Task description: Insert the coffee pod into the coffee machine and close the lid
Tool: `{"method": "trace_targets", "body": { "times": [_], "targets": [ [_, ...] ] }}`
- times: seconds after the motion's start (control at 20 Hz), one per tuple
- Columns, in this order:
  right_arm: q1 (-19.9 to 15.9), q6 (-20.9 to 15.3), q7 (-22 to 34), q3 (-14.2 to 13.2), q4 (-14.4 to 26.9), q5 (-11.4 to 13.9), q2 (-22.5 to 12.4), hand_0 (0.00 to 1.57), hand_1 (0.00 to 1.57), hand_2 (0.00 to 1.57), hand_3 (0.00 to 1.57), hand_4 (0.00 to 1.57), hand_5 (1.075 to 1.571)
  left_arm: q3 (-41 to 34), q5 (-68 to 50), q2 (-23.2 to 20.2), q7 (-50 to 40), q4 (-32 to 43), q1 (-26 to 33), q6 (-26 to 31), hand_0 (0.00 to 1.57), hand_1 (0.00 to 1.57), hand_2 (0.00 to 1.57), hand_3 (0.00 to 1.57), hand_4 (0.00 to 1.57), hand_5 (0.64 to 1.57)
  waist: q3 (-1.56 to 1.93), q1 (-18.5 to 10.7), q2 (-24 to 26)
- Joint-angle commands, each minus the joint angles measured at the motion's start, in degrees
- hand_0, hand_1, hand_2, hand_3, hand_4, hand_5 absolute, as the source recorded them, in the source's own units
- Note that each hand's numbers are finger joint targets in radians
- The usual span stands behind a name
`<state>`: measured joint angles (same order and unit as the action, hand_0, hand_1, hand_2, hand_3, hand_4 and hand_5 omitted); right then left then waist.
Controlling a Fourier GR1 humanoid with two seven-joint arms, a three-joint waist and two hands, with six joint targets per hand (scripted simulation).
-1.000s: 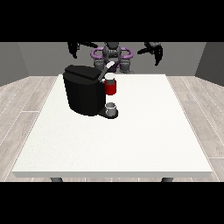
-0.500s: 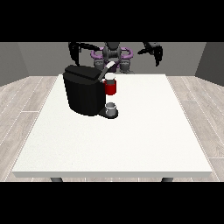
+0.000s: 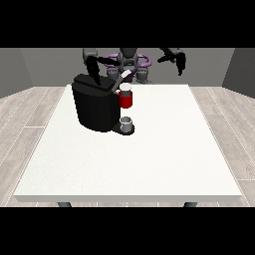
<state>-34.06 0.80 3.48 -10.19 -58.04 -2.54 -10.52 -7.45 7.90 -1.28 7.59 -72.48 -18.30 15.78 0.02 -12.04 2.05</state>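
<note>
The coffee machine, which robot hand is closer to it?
The robot's right hand, the robot hand at the view's left, hangs just above the back of the coffee machine. The robot hand at the view's right is raised far off to the machine's side.

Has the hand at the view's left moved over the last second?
Yes. The hand at the view's left has come down and in toward the coffee machine, and now hangs just above its top.
</note>
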Motion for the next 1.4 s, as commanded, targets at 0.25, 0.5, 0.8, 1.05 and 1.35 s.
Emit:
{"method": "trace_targets", "body": {
  "times": [0.25, 0.5, 0.8, 1.05, 1.35],
  "targets": [
    [-5.8, 0.7, -1.8, 1.8, 2.8, 1.4, -0.1, 0.00, 0.00, 0.00, 0.00, 0.08, 1.571, -0.1, -1.8, -1.6, 0.7, -6.0, 3.5, -1.1, 0.00, 0.00, 0.00, 0.00, 0.38, 1.571, -0.02, 2.0, -4.8],
    [-10.2, 1.8, -2.0, 0.5, 4.2, 1.6, -3.5, 0.00, 0.00, 0.00, 0.00, 0.13, 1.571, -0.4, -1.7, -4.0, 0.4, -8.7, 4.2, -0.4, 0.00, 0.00, 0.00, 0.00, 0.33, 1.571, -0.01, 0.2, -6.9],
    [-14.3, 2.1, 1.6, 5.0, 3.2, 4.1, -0.6, 0.00, 0.00, 0.00, 0.00, 0.04, 1.571, 1.4, 0.3, -2.6, -0.8, -7.3, 6.6, -2.5, 0.00, 0.00, 0.00, 0.00, 0.35, 1.571, -0.03, 1.1, -4.6],
    [-19.9, -2.2, 3.3, 7.1, 3.4, 6.6, 3.6, 0.00, 0.00, 0.00, 0.00, 0.00, 1.571, 1.1, -0.4, -2.3, -2.4, -6.5, 2.3, -3.6, 0.00, 0.00, 0.00, 0.00, 0.37, 1.571, -0.03, 1.1, -6.4],
    [-22.4, -1.9, 1.6, 9.7, 5.0, 10.5, 3.4, 0.00, 0.00, 0.00, 0.00, 0.10, 1.571, 0.6, -0.8, -4.2, -1.6, -8.0, 2.5, -2.6, 0.00, 0.00, 0.00, 0.00, 0.33, 1.571, -0.03, -0.5, -7.5]
  ]
}}
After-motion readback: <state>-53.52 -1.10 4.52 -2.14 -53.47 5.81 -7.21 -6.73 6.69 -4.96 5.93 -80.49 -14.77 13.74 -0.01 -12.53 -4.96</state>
